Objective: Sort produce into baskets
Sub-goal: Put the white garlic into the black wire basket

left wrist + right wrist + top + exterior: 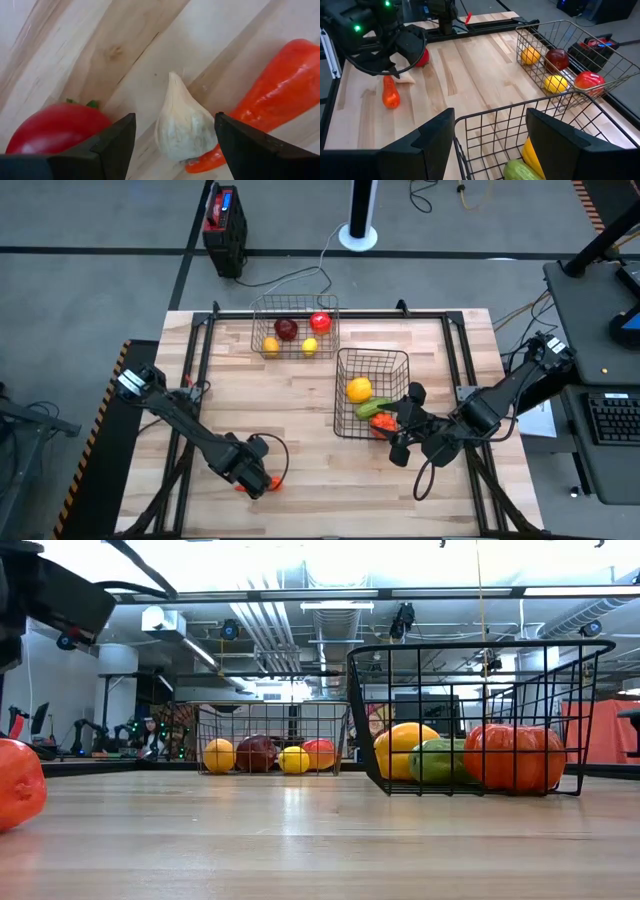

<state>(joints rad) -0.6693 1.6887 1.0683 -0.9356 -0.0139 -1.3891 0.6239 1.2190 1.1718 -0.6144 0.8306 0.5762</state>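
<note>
My left gripper (257, 477) is open low over the table's near left. Its fingers stand on either side of a white garlic (182, 127) lying on the wood, without touching it. A red tomato (55, 131) and an orange pepper (280, 95) lie beside the garlic. My right gripper (490, 145) is open and empty at the right side of the near basket (372, 353), which holds a yellow pepper (358, 389), a green cucumber (372, 408) and an orange-red piece (513, 755). The far basket (256, 320) holds red, dark red and yellow round fruits.
A red-and-black box (224, 225) stands on the floor beyond the table's far edge. Bare wood lies between the near-left produce and the two baskets. A black frame rail (300, 315) runs along the table's far edge.
</note>
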